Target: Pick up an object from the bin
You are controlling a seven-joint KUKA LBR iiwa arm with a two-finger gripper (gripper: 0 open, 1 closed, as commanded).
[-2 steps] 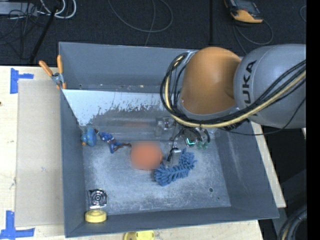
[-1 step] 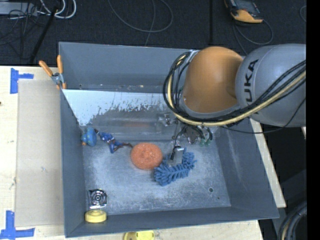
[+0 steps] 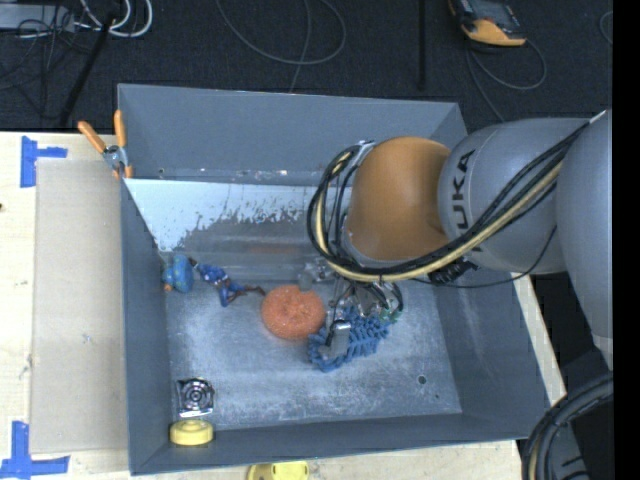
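On the grey arm [image 3: 520,198], up and to the right of the orange ball [image 3: 293,313], black letters [image 3: 462,190] run along the housing. They spell KUKA, though the first letter is harder to read than the rest. Black and yellow cables [image 3: 335,238] loop around the orange cover [image 3: 395,208] of the wrist, which hangs just above and to the right of the ball.

The orange ball is round with a rough surface, and it lies on the floor of the bin [image 3: 300,393], about in its middle. Directly to the right of the ball, the pincer [image 3: 352,318] is low, under the orange cover. It is over the upper end of a blue ridged piece [image 3: 352,348], a plastic thing with many small teeth, a little like a comb. This piece lies just to the lower right of the ball, touching it or nearly touching; I cannot tell which. Whether the pincer is open or closed I cannot tell, because the wrist and dark parts hide it, and I cannot see if it grips the blue piece.

Well to the left of the ball and a little higher, a small blue figure [image 3: 180,273] lies near the bin's left wall. Between the figure and the ball lies a longer blue and brown thing. To the lower left of the ball, well apart from it, a silver coil [image 3: 195,398] sits just above a yellow roll [image 3: 192,431] in the front corner.
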